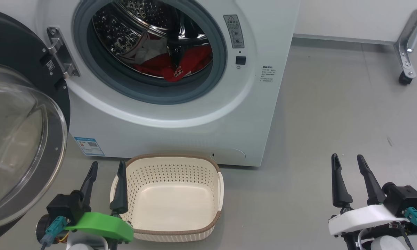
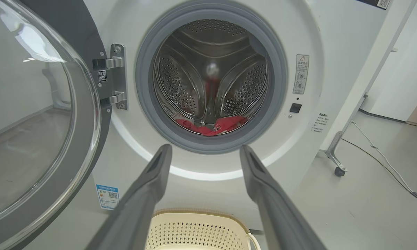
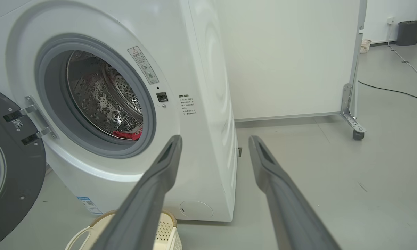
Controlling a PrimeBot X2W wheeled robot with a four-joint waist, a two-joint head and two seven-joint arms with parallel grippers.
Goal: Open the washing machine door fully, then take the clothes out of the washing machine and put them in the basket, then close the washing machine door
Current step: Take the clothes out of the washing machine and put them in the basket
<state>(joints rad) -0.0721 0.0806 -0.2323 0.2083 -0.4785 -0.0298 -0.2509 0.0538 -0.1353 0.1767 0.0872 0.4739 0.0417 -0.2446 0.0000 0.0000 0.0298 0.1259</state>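
Note:
The white washing machine (image 1: 180, 132) stands ahead with its door (image 1: 21, 139) swung wide open to the left, glass bowl facing me. Red clothes (image 1: 180, 66) lie at the bottom of the steel drum, also seen as clothes (image 2: 212, 125) and clothes (image 3: 128, 134). The cream basket (image 1: 173, 159) sits on the floor before the machine, with nothing in it. My left gripper (image 1: 106, 167) is open at the basket's left rim, holding nothing. My right gripper (image 1: 347, 160) is open over the floor to the right, well clear of the machine.
A white panel on a wheeled metal foot (image 1: 405, 66) stands at the back right. A cable (image 3: 392, 91) runs along the floor beyond it. Grey floor (image 1: 333, 121) stretches to the right of the machine.

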